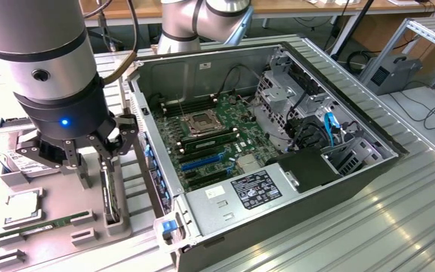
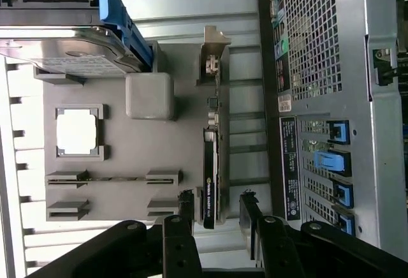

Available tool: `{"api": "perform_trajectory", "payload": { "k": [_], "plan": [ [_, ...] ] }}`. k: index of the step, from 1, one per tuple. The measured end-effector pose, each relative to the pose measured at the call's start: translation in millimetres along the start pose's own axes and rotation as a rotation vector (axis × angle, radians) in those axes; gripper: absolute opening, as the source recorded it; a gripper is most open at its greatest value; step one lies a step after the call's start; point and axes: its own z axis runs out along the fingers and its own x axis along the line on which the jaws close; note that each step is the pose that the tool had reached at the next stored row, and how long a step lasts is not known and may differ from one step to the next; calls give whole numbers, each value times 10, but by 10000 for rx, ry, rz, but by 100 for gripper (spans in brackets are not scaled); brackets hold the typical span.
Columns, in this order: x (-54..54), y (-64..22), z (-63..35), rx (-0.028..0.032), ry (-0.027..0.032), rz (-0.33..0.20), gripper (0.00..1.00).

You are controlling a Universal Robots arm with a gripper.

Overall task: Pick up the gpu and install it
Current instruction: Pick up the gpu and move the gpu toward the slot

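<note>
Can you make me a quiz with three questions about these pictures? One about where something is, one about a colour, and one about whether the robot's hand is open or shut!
1. Where is the gpu?
A. Standing on its edge in the grey holder beside the computer case
B. Plugged in inside the case
C. Lifted high in the air

2. What colour are the clips on the case's back?
A. Red
B. Yellow
C. Blue

3. How is the gripper?
A. Shut on the gpu
B. Open
C. Shut on nothing

Answers:
1 A: the card stands in the holder's slot, outside the case.
2 C: the wrist view shows them blue.
3 B: its fingers stand wide apart.
</note>
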Motion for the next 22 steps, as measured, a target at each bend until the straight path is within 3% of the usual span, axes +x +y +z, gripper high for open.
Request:
{"api": "perform_trajectory", "payload": {
  "k": [22],
  "plan": [
    [3, -5, 121, 0, 0, 0, 42]
  ]
}}
